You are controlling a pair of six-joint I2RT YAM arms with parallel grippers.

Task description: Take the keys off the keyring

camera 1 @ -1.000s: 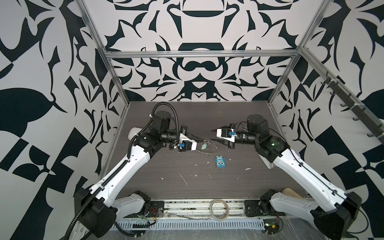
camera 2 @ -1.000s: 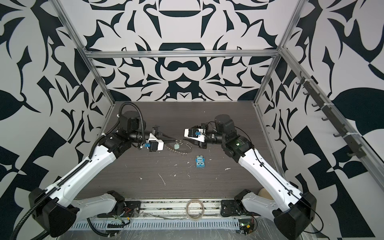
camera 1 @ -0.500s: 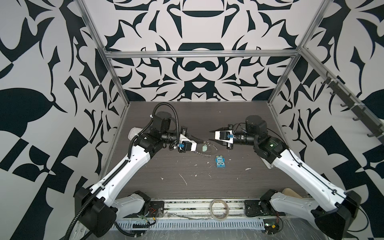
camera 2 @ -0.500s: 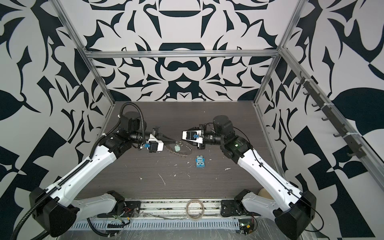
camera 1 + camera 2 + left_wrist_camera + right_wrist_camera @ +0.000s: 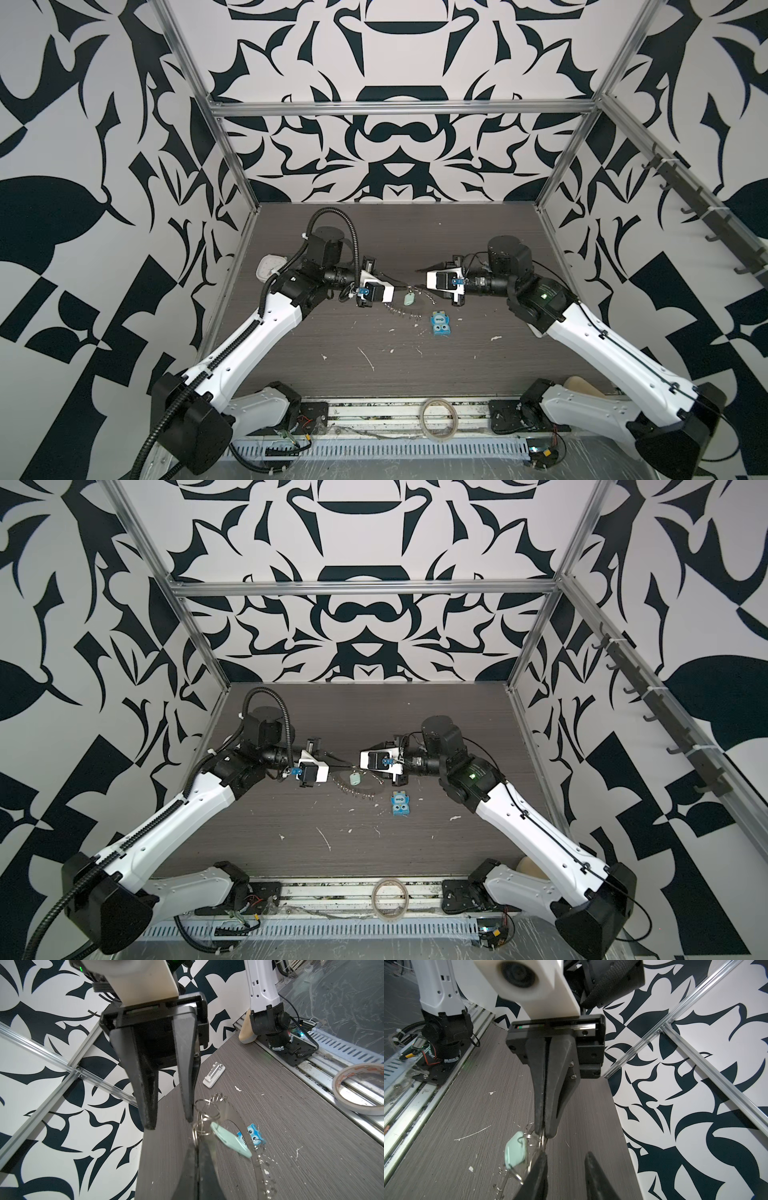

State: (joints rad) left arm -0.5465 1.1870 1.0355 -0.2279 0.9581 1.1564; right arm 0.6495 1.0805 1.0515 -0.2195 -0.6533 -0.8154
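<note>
Here, two robot grippers meet over a grey keyring [image 5: 227, 1112] on a dark table [image 5: 415, 374].
The left gripper [image 5: 545, 1135], reaching in from 9 o'clock in both top views, is clamped on the keyring's rim. The right gripper [image 5: 170, 1123], from 3 o'clock, stands partly open and holds nothing, one fingertip just beside the rim's small loops. The pale green key tag [image 5: 230, 1142] hangs from a loop beside the left fingertips. A blue block [image 5: 441, 324] lies at the keyring's 4 o'clock.
</note>
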